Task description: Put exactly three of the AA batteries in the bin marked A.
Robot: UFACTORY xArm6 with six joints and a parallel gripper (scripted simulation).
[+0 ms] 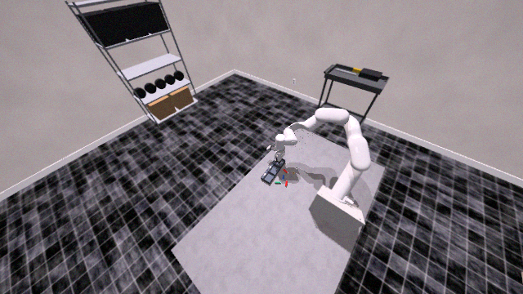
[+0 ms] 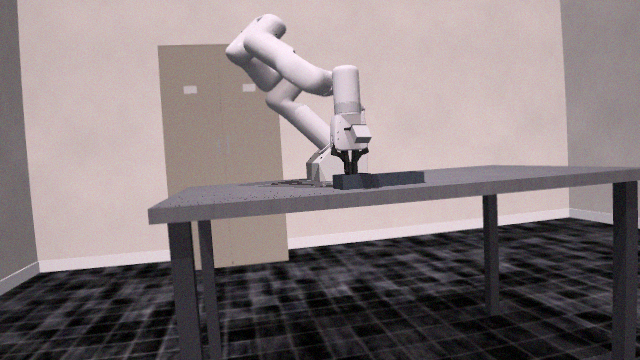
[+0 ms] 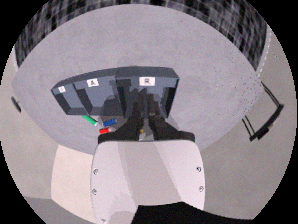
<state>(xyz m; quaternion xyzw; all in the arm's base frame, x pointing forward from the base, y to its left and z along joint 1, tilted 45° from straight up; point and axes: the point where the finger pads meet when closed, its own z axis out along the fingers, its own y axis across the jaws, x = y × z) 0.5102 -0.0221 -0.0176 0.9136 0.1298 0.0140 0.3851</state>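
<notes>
My gripper [image 1: 279, 160] [image 2: 352, 173] [image 3: 145, 100] is shut, with nothing visible between its fingertips. It points down at the right-hand bin [image 3: 170, 71] in the wrist view, its tips at or just inside the rim. Bin A [image 3: 107, 85] is the middle one of the joined dark bins; no battery shows in its visible part. A green battery [image 1: 278, 183] [image 3: 88, 119], a blue battery [image 1: 283, 177] [image 3: 110, 122] and a red battery [image 1: 286, 184] [image 3: 104, 131] lie on the table in front of the bins. Another red piece [image 1: 285, 171] lies nearer the gripper, hidden in the wrist view.
A third bin [image 3: 61, 95] adjoins bin A on the left in the wrist view. A small yellowish thing [image 1: 293, 173] lies on the table near the red piece. The bins stand close to the edge of the grey table [image 1: 253, 229] [image 2: 240, 206]. A shelf and a cart stand away from the table.
</notes>
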